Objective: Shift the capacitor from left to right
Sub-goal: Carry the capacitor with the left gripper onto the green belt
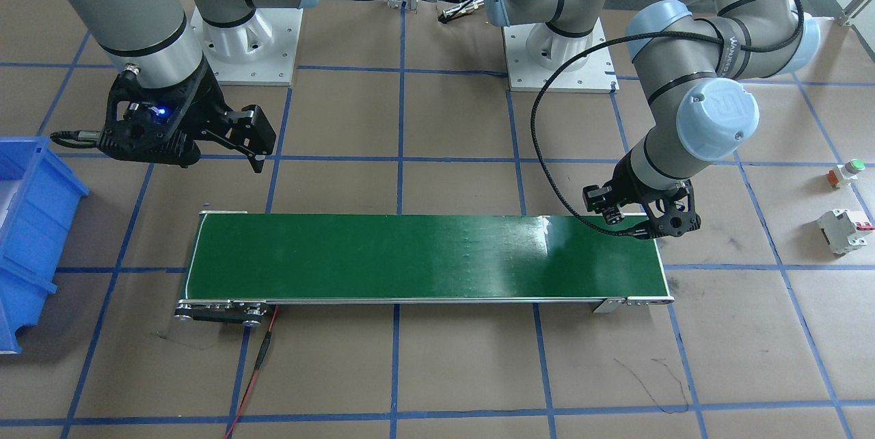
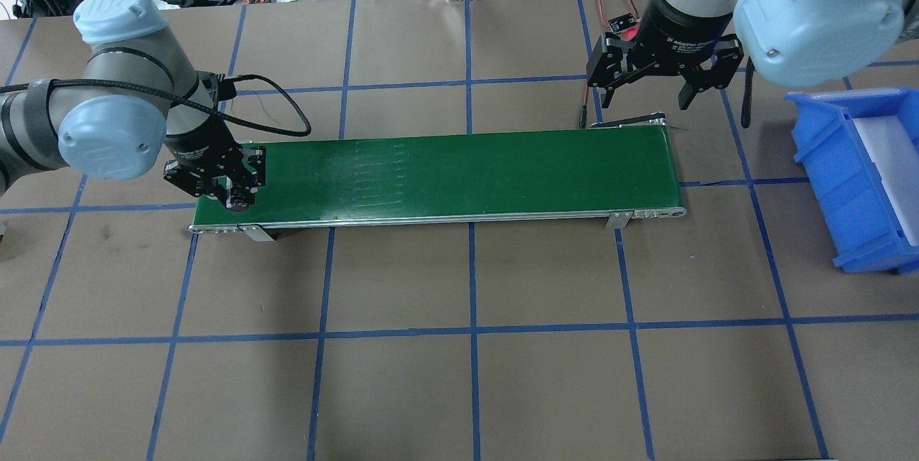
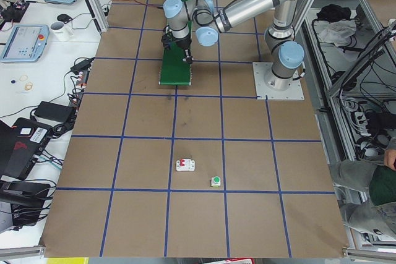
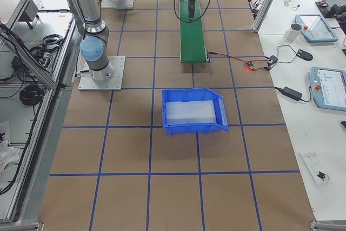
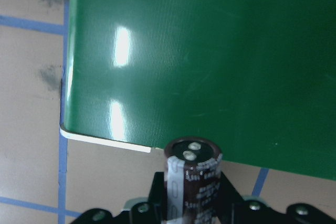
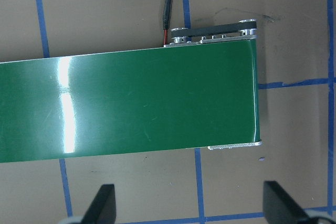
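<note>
Step in hand: transfer under way. The capacitor (image 5: 193, 178) has been picked up but not yet released onto the conveyor belt (image 2: 467, 174).
Capacitor location: in the left gripper (image 2: 231, 197), over the belt's end nearest the left edge of the bench (image 2: 467, 382). It sits right at the belt's robot-side corner. The left wrist view shows it straddling the belt's border, with two metal terminals visible on its end face.
Contact with belt: cannot be determined.
Left jaws: clamped on the capacitor body, one finger on each side.
Right gripper (image 2: 648, 96): its jaws are spread wide with nothing between them. It hangs high above the belt's other end.
Next move, as judged: set the part down on the belt. The grip point should first move inward from the corner so that the whole base lands on green surface. A release at the border risks the stubby cylinder tipping or rolling off onto the bench.
Onward route, as judged: the belt runs toward the right edge of the bench, and the blue bin (image 2: 840, 188) beyond that end is the likely destination.
Other items: a white breaker (image 1: 842, 230) and a green-capped push button (image 1: 846, 172) lie near the left edge of the bench, well apart from the belt. A red wire (image 1: 263, 357) trails from the belt's right-end rollers toward the operators' edge.
Obstructions: nothing lies on the belt surface.
</note>
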`<state>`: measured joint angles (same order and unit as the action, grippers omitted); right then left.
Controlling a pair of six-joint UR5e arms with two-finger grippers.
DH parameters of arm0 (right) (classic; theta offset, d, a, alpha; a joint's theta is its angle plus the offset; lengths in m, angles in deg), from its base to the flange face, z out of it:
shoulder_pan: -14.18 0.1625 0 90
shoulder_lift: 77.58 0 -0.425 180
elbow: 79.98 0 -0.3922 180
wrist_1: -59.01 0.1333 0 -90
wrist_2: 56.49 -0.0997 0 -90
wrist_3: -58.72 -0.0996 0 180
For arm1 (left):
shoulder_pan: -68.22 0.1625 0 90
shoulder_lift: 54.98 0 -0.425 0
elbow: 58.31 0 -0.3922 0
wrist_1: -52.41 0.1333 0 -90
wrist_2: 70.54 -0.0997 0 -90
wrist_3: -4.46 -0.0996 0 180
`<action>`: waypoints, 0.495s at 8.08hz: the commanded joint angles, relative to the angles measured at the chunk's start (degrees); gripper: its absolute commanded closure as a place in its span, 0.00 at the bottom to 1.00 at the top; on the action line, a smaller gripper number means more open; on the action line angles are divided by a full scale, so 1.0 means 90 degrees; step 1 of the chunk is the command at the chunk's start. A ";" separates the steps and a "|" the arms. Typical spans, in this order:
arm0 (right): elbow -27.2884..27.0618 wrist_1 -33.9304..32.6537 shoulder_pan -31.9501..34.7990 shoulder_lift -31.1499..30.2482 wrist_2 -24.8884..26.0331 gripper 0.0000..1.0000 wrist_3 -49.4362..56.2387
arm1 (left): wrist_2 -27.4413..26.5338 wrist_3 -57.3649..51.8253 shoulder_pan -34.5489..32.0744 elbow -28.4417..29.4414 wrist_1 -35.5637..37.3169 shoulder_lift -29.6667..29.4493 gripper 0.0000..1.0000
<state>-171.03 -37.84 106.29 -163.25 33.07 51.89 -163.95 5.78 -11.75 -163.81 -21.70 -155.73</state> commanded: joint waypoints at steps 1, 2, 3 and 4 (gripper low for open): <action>0.0000 0.0000 0.0000 -0.0002 0.0000 0.00 -0.0012 | -0.0002 -0.0622 -0.0341 0.0385 0.0176 -0.0532 1.00; 0.0000 0.0000 0.0000 -0.0002 0.0000 0.00 -0.0012 | -0.0002 -0.0905 -0.0517 0.0375 0.0506 -0.0650 1.00; 0.0000 0.0000 0.0000 0.0008 0.0000 0.00 -0.0003 | -0.0002 -0.1130 -0.0644 0.0375 0.0655 -0.0719 1.00; 0.0000 0.0000 -0.0010 0.0008 0.0000 0.00 -0.0002 | -0.0012 -0.1181 -0.0655 0.0375 0.0685 -0.0768 1.00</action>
<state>-171.03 -37.84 106.29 -163.24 33.07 51.83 -163.97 -2.51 -16.47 -160.51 -17.26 -161.46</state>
